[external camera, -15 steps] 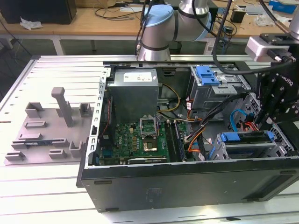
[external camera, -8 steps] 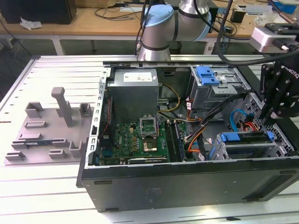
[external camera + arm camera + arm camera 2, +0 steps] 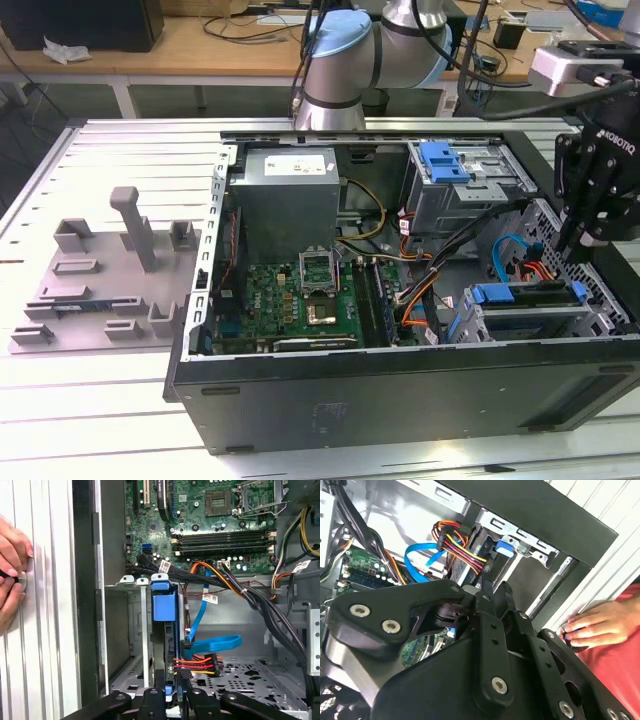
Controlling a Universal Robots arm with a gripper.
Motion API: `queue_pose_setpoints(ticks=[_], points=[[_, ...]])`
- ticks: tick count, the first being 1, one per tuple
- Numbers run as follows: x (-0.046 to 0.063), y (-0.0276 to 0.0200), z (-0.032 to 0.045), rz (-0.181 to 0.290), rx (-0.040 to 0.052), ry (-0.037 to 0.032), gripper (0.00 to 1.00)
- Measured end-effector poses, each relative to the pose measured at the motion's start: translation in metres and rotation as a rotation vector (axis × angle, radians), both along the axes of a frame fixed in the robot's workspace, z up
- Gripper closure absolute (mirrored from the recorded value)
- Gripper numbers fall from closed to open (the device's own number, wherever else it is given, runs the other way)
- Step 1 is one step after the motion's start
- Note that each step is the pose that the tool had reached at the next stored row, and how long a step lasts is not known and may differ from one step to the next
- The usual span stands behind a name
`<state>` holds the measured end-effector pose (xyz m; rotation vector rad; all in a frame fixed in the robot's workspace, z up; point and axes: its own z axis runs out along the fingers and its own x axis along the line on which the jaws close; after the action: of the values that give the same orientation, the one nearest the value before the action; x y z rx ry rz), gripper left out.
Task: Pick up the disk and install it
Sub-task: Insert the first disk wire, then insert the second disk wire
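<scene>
Your black claw (image 3: 585, 235) at right edge of exterior view, over open grey computer case (image 3: 400, 400); finger state: part open. Blue-framed silver disk (image 3: 164, 630) seated in bay.

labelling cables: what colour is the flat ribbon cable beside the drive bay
Blue flat ribbon cable, clearest in the first wrist view.
</scene>
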<state>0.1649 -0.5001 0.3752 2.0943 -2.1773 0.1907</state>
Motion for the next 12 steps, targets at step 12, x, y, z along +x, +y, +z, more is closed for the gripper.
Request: queue_pose_setpoints(ticks=[12], points=[[0.0004,0.0053,0.0000,0.002,-0.0079,0.0001,0.76]])
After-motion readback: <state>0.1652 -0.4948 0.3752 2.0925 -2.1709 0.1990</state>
